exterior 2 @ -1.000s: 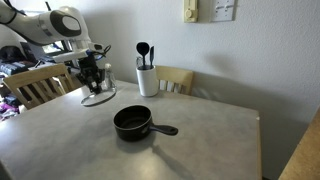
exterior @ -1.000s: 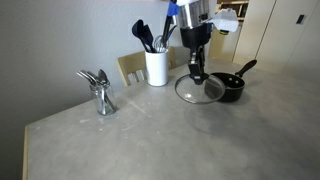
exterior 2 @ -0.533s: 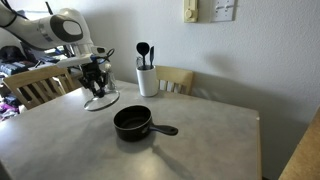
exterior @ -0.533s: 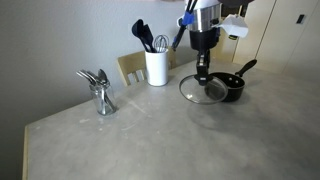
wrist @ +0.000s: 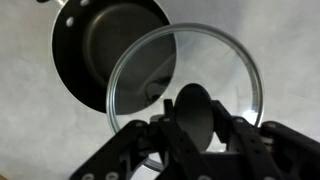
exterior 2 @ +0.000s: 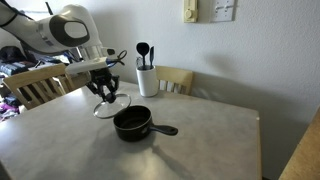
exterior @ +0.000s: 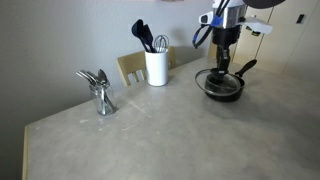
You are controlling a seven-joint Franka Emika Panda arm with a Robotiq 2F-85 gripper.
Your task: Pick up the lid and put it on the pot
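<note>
Grey counter (exterior: 150, 140) carries a white holder (exterior: 156, 68) of black utensils (exterior: 143, 33) near its far edge. The gripper (wrist: 195, 120) clamps the lid (wrist: 215, 65) by its knob (wrist: 193, 103), held off the counter and partly overlapping the pot (wrist: 100, 50).

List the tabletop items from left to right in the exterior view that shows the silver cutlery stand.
Silver cutlery stand → white utensil holder → pot. The lid overlaps the pot, so it is left unplaced.

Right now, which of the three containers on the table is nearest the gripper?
The black long-handled pot: the gripper holds the lid partly over it, while the white utensil holder and metal cutlery stand sit farther away.
</note>
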